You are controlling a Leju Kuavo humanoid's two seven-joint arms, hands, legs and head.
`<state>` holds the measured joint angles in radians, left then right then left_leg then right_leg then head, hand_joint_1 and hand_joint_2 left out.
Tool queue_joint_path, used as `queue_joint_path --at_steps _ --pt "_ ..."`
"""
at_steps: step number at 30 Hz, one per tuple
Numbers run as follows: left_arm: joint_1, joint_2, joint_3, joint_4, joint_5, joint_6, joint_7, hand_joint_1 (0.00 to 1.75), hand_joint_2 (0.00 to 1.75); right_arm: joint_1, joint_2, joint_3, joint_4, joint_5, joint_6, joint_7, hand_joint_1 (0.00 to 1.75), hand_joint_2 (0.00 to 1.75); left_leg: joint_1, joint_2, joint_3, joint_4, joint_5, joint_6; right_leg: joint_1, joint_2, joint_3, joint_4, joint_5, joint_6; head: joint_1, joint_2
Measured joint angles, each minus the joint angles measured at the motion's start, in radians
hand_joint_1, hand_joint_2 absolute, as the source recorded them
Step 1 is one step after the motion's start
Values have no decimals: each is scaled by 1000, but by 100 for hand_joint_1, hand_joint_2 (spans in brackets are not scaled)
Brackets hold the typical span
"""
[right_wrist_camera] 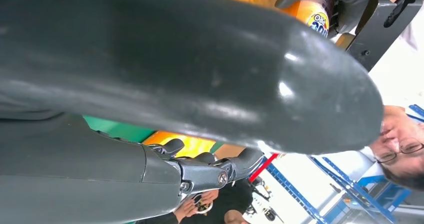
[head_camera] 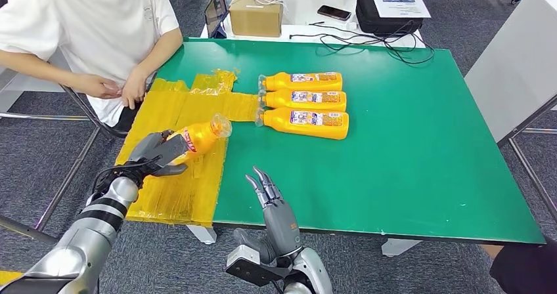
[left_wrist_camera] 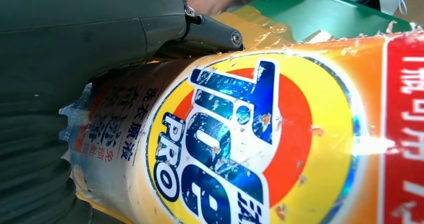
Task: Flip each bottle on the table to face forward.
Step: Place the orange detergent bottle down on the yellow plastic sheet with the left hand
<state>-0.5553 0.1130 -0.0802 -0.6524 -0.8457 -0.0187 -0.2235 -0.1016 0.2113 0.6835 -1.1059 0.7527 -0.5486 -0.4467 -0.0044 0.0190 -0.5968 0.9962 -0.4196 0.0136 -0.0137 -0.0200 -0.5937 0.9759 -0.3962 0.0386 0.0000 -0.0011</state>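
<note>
Green table [head_camera: 407, 163] beside me carries three bottles [head_camera: 306, 100] already lying label-up in a row, while the left hand [head_camera: 156, 153] grips a fourth bottle [head_camera: 200, 136] over yellow plastic [head_camera: 177, 189] left of that row, the right hand [head_camera: 266, 190] spread and holding nothing.

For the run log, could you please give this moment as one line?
left hand: holds orange bottle | right hand: open | three bottles: lying in row

You see silver arms banded in black, a black cable looping at the left wrist. The left hand [head_camera: 159, 153] is dark grey. The right hand [head_camera: 274, 210] carries slim metallic fingers and a small orange marking.
</note>
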Motion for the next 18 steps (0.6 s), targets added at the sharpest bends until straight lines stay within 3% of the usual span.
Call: queue_joint_path --at_steps 5,9,10,13,14,18 --pt "-33 10 -13 39 -60 1 35 175 175 -3 0 5 6 -9 3 -4 0 0 0 0 0 0 0 -1 0 0 0 0 0 0 0 0" --pt "-90 36 -52 101 -154 -52 65 172 175 -6 0 13 12 -24 6 -6 0 0 0 0 0 0 2 -2 0 0 -2 2 0 -1 0 0" --pt "-103 42 -65 115 -170 -74 65 146 175 -8 0 15 14 -28 6 -7 0 0 0 0 0 0 2 -2 0 0 -2 2 0 -1 0 0" --pt "-134 54 -101 149 -184 -141 48 17 175 -12 0 17 24 -48 6 -17 0 0 0 0 -1 0 2 -2 0 0 -2 2 0 -1 0 0" --pt "-140 57 -109 157 -175 -161 38 0 175 -13 1 17 27 -55 6 -22 0 0 0 0 -1 0 2 -2 0 0 -2 2 0 -1 0 0" --pt "-145 57 -131 173 -121 -200 -6 0 175 -21 6 19 45 -71 6 -35 0 0 0 0 -2 0 2 -1 0 0 -4 2 0 -1 0 0"
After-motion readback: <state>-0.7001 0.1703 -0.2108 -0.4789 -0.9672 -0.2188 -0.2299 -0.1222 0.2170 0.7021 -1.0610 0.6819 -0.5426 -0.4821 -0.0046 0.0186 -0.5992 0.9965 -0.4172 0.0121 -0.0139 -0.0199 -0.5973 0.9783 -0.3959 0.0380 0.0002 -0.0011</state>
